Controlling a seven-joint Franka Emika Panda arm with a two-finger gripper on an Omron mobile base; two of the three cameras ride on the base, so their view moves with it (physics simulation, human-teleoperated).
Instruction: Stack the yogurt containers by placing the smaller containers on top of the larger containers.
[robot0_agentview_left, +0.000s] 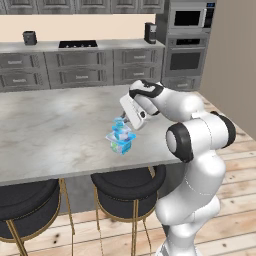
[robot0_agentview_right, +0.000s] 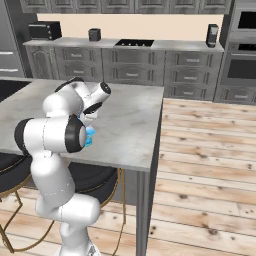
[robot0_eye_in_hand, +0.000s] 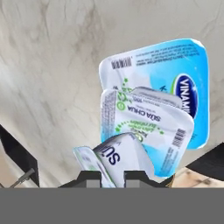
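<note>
Smaller container: a tiny light-blue cup (robot0_eye_in_hand: 118, 159) with printed wrap, pinched at the near edge of the hand view, directly over the larger pack; in the left base view it (robot0_agentview_left: 119, 124) sits at the top of the blue stack.
Larger container: squarish blue-and-white pack (robot0_eye_in_hand: 157, 105) with white lid and green-blue markings, standing on the desk (robot0_agentview_left: 55, 125) near its front edge.
Tool: tool (robot0_eye_in_hand: 113, 178) nearly closed, its two dark tips clamped on the small cup.
Arm: bent over the desk from the front right.
Stools: two dark round stools (robot0_agentview_left: 127, 185) under the desk's front edge.
</note>
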